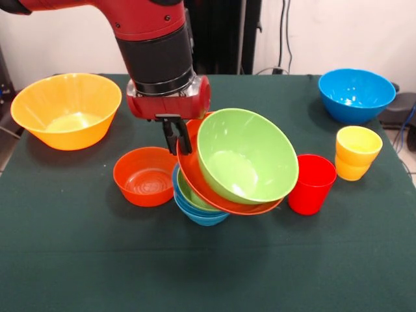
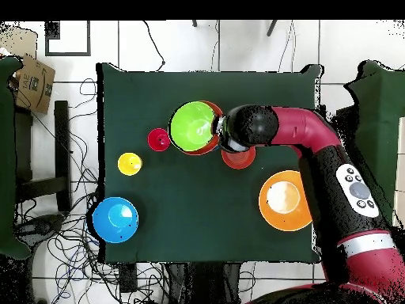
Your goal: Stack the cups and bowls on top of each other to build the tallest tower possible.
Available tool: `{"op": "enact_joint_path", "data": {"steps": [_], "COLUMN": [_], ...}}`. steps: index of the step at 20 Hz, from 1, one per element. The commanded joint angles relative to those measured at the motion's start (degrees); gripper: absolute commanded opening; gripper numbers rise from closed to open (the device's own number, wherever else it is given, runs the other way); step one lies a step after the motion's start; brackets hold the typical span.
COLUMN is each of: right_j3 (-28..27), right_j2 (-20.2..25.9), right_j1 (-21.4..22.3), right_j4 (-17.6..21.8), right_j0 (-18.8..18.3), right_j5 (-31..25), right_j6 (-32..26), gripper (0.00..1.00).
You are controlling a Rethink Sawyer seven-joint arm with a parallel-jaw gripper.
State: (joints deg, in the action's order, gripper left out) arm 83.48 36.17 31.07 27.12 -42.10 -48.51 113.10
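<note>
My gripper [image 1: 177,138] is shut on the rim of a wide red-orange bowl [image 1: 203,185] with a large green bowl [image 1: 247,156] nested in it. Both tilt steeply, openings facing the camera in the front view. Their lower edge rests on or just over a small pile [image 1: 198,211]: a blue bowl holding a small green bowl [image 1: 190,195]. The red cup [image 1: 312,183] stands upright just right of them and the yellow cup [image 1: 357,153] further right. In the overhead view the gripper [image 2: 221,134] is beside the green bowl [image 2: 193,124].
A small red-orange bowl [image 1: 144,175] sits left of the pile, close under the gripper. A large orange-yellow bowl [image 1: 66,110] stands at the far left and a blue bowl [image 1: 355,94] at the far right. The table [image 1: 78,260] has a dark green cloth.
</note>
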Motion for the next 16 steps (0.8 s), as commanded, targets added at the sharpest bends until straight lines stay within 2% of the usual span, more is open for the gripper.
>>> {"op": "enact_joint_path", "data": {"steps": [1,16], "right_j3": [-2.9,4.3], "right_j2": [2.0,2.5], "right_j1": [-0.2,0.5], "right_j4": [3.3,4.4], "right_j0": [1.3,-1.8], "right_j5": [-5.0,1.2], "right_j6": [-15.6,-14.0], "gripper": [0.0,0.0]}}
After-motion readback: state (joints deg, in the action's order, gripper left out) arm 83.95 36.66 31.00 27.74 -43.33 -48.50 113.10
